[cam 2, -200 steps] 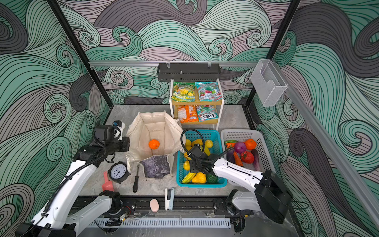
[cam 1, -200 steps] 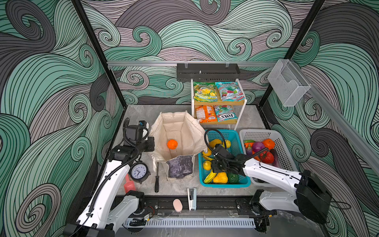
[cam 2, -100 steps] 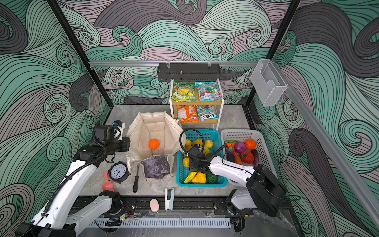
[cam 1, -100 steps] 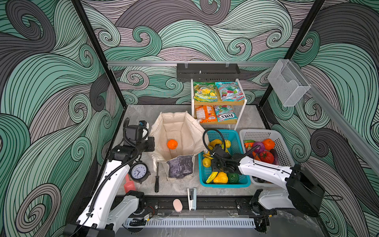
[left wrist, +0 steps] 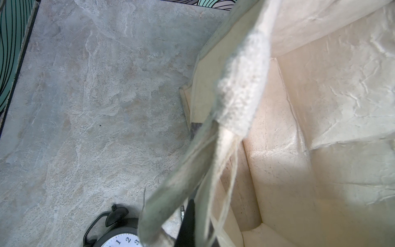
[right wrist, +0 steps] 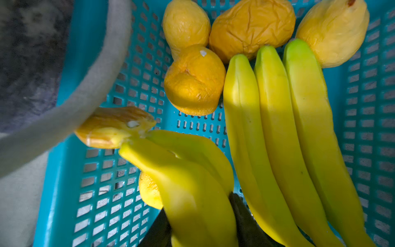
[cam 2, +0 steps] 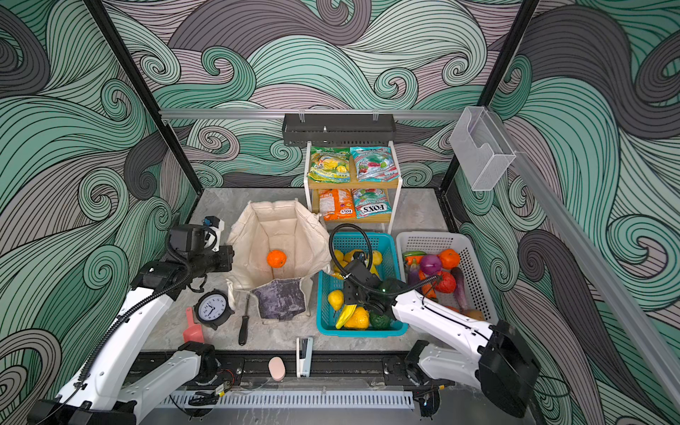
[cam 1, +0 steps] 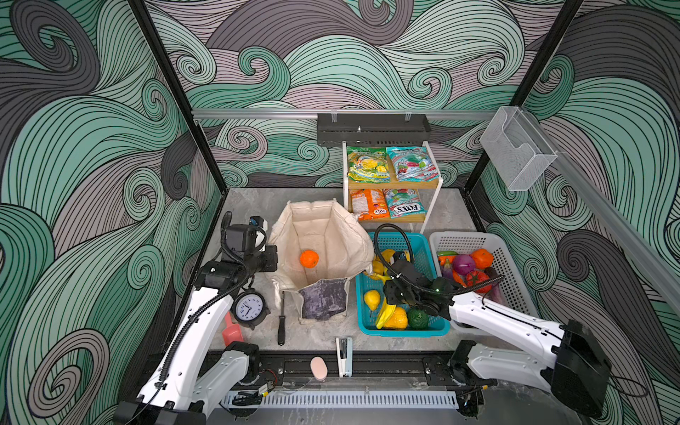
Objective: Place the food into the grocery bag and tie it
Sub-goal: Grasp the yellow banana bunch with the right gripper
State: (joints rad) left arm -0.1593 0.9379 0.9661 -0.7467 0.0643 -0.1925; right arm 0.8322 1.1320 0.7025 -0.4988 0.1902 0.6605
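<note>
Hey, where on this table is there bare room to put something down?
Bare tabletop lies between the grocery bag and the back wall; also beside the snack rack, behind the white basket; and a strip between screwdriver and stapler. Crowded: around the clock, and the teal basket of bananas.

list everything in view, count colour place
grocery bag: one, cream with grey-purple panel, centre
orange: one, orange, inside bag
teal basket: one, teal, right of bag
bananas: two bunches, yellow, teal basket
loose fruit: several, yellow, green, teal basket
white basket: one, white, far right
vegetables: several, mixed colours, white basket
shelf: one, white-framed, behind baskets
candy packets: four, mixed colours, on shelf
clock: one, black, front left
screwdriver: one, black, beside clock
scoop: one, red, front left
stapler: one, white, front edge
tray: one, black, back rail
holder: one, clear, right rail
left gripper: black, fingers shut on bag's left edge
right gripper: black, fingers flanking a banana bunch
</note>
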